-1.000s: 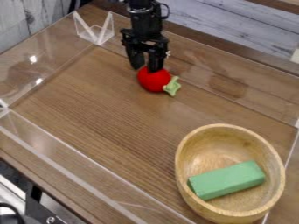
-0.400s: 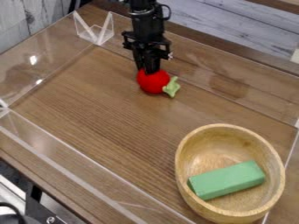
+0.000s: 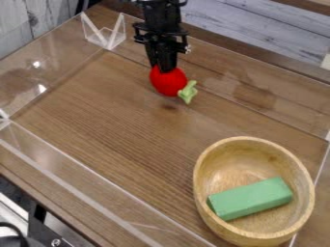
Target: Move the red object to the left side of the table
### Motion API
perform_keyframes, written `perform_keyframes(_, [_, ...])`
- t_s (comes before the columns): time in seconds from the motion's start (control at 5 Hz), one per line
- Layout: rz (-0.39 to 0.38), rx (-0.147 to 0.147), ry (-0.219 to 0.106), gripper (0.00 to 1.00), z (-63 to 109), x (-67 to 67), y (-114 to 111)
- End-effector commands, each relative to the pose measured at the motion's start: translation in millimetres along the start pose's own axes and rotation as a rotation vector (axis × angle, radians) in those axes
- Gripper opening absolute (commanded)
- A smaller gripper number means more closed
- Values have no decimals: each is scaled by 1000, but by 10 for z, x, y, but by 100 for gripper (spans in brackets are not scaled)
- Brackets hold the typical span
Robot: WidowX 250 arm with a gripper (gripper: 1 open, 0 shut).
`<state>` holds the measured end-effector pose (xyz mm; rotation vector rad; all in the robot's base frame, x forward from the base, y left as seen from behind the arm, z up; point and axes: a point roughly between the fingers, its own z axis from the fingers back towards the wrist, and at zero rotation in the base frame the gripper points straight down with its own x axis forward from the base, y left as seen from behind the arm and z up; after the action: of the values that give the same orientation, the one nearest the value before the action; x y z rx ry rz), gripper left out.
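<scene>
The red object (image 3: 167,81), a small round toy fruit with a light-green leaf piece on its right, hangs just above the table (image 3: 116,145) near the far middle. A faint shadow lies under it on the wood. My black gripper (image 3: 164,66) points down onto the fruit's top, its fingers shut on it. The fingertips are partly hidden by the fruit.
A round wooden bowl (image 3: 210,198) at the front right holds a green rectangular block (image 3: 250,199). Low clear acrylic walls (image 3: 39,72) border the tabletop, with a clear bracket (image 3: 103,32) at the far left corner.
The fingers closed on the red fruit, then the gripper rose, lifting the fruit a little off the table.
</scene>
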<state>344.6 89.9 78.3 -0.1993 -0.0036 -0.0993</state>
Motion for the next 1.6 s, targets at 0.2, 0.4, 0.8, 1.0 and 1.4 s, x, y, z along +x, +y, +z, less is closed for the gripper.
perform_keyframes(0.2, [5, 21, -101, 0, 458, -64, 32])
perform_keyframes(0.4, [18, 20, -92, 0, 385, -79, 71])
perform_keyframes(0.8, [29, 15, -76, 0, 278, -100, 79])
perform_keyframes(1.0, [30, 13, -71, 0, 241, -106, 85])
perform_keyframes(1.4, [30, 7, -62, 0, 190, -117, 85])
